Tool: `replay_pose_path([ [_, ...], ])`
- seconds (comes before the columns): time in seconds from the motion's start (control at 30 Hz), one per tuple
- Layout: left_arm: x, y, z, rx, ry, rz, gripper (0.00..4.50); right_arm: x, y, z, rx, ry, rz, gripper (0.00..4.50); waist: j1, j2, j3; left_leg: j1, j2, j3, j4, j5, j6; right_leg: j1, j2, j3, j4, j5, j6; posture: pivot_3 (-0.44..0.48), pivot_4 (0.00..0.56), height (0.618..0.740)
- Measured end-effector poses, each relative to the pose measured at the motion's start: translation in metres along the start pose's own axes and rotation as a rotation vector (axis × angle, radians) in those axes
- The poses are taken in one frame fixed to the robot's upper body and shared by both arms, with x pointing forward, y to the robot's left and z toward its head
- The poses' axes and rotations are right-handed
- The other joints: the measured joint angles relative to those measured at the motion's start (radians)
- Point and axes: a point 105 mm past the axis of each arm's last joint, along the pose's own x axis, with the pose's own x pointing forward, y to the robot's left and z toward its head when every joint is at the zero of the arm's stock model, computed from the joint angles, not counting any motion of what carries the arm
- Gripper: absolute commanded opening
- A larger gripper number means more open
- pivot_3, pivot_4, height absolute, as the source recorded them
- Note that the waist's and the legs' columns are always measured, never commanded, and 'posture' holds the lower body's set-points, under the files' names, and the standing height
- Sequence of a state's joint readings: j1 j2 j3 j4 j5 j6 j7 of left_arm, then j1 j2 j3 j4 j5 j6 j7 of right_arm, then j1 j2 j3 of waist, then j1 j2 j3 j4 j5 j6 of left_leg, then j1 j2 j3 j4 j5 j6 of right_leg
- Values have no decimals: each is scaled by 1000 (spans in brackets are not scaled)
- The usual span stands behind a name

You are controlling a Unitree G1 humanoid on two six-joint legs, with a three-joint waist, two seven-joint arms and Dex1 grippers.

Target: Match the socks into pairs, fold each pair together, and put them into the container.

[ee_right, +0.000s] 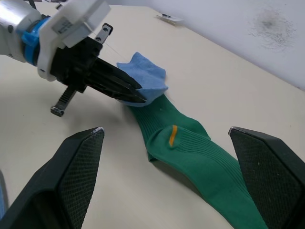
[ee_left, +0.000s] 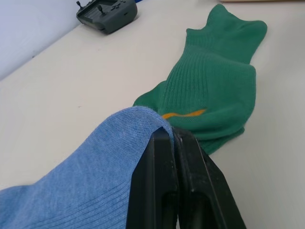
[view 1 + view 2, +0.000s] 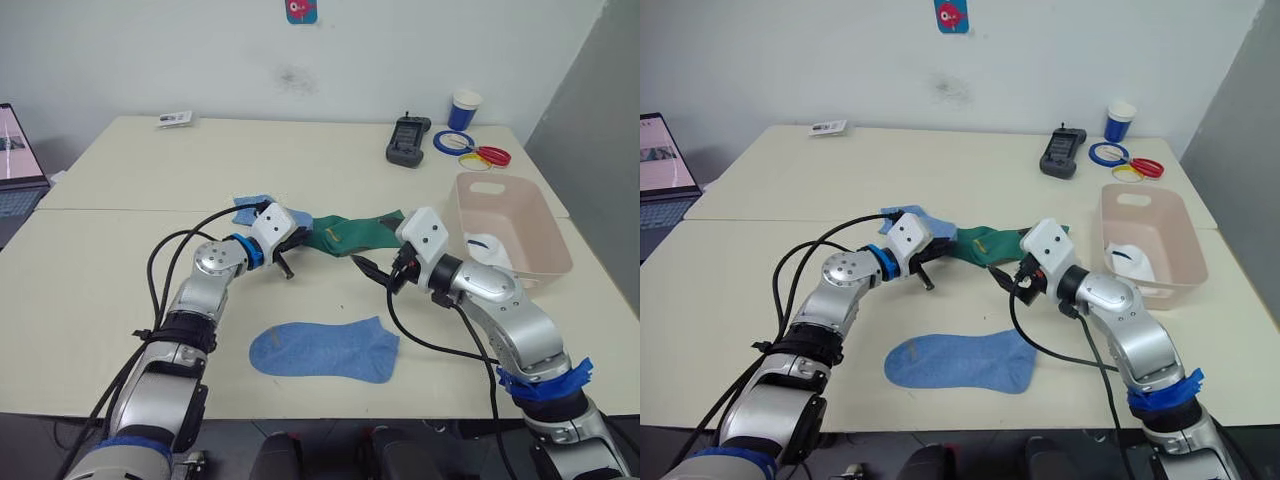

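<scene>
Progress check: roughly a third done by my guess. White sock fabric is already lying in the container, off to the right gripper's outer side. Left gripper is clamped shut on a light blue sock, whose edge touches the green sock just ahead of its fingertips. Right gripper's fingers are spread wide, empty, hovering just beside that green sock. The second light blue sock lies flat, nearer the robot than both grippers. Blue and green pairs still need matching and folding.
</scene>
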State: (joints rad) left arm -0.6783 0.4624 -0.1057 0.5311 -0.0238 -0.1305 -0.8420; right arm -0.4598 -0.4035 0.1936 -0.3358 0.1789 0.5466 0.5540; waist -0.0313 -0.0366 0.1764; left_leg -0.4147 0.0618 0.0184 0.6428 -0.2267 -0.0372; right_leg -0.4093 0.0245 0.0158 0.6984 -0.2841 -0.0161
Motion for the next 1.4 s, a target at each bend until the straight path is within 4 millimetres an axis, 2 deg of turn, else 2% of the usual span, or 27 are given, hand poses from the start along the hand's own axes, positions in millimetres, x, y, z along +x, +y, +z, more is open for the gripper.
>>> replay_pose_path([
  [0.03, -4, -8, 5, -4, -25, -34, 19, 0, 0, 0, 1, -1, 3, 4500, 0, 0, 0, 0, 0, 0, 0, 0, 0, 0, 0, 0, 0, 0, 0, 0, 150, 740],
  [0.13, -18, -48, 23, 7, -76, -222, 19, -1, -3, -2, -2, 3, 3, 4500, 2, 0, 0, 0, 1, -1, 0, 0, 0, 0, -1, 0, 0, 0, -1, 0, 150, 740],
  [0.27, -59, -89, 42, 95, -74, -466, 19, -8, -10, -9, -25, 33, 9, 4500, -1, 1, 0, 1, 1, -1, 0, 0, 0, 0, -1, 0, 0, -1, 2, 0, 150, 740],
  [0.33, -81, -110, 44, 147, -52, -601, 19, -13, -17, -15, -33, 59, 7, 4500, 0, 1, 1, 2, 1, 0, 0, 0, 0, 2, -1, 1, 0, -2, 3, 0, 150, 740],
  [0.43, -112, -135, 33, 183, 10, -775, 19, -19, -23, -23, -38, 88, 19, 4500, -1, 2, 1, 5, 1, 2, -1, 0, 0, 3, -1, 2, -1, -3, 3, 0, 150, 740],
  [0.5, -125, -139, 27, 187, 35, -824, 19, -20, -22, -28, -30, 107, 41, 4500, 0, 2, 1, 5, 1, 2, -1, 0, 0, 3, -1, 2, -1, -3, 2, 0, 150, 740],
  [0.6, -133, -140, 25, 210, 36, -838, 19, -15, -15, -36, 5, 132, 88, 4500, 0, 2, 1, 5, 1, 2, -1, 0, 1, 3, -1, 2, -1, -4, 2, 0, 150, 740],
  [0.7, -133, -144, 25, 219, 19, -842, 19, 1, 2, -44, 85, 163, 163, 4500, -2, 2, 1, 5, 1, 4, -1, 0, 1, 2, 0, 3, -1, -4, 2, 0, 150, 740],
  [0.8, -129, -147, 26, 227, 0, -831, 19, 30, 18, -37, 225, 141, 244, 4500, -4, 2, 1, 6, 2, 3, -1, 0, 1, 2, 2, 4, 0, -4, 2, 0, 150, 740],
  [0.9, -127, -149, 24, 235, 2, -836, 19, 50, 30, -31, 273, 168, 338, 4500, 0, 2, 1, 6, 3, 3, -1, 0, 1, 2, 3, 3, -1, -4, 2, 0, 150, 740],
  [1.1, -123, -146, 25, 251, -2, -799, 19, 68, 43, -60, 310, 326, 433, 4500, 2, 2, 1, 5, 2, 4, -1, -1, 2, 2, 2, 4, -1, -4, 2, 0, 150, 740],
  [1.2, -124, -148, 23, 237, 1, -789, 19, 80, 47, -61, 298, 343, 453, 4500, -4, 3, 1, 6, 3, 5, -2, -1, 2, 1, 2, 5, 0, -3, 2, 0, 150, 740],
  [1.3, -123, -148, 22, 234, 1, -775, 0, 86, 48, -61, 280, 342, 463, 3885, -1, 3, 1, 6, 4, 3, -2, -1, 2, 1, 3, 3, 0, -3, 1, 0, 150, 740],
  [1.4, -122, -148, 23, 234, 0, -760, 0, 89, 52, -62, 288, 333, 479, 2817, 0, 3, 1, 6, 4, 4, -2, -1, 2, 1, 3, 4, 0, -3, 1, 0, 150, 740],
])
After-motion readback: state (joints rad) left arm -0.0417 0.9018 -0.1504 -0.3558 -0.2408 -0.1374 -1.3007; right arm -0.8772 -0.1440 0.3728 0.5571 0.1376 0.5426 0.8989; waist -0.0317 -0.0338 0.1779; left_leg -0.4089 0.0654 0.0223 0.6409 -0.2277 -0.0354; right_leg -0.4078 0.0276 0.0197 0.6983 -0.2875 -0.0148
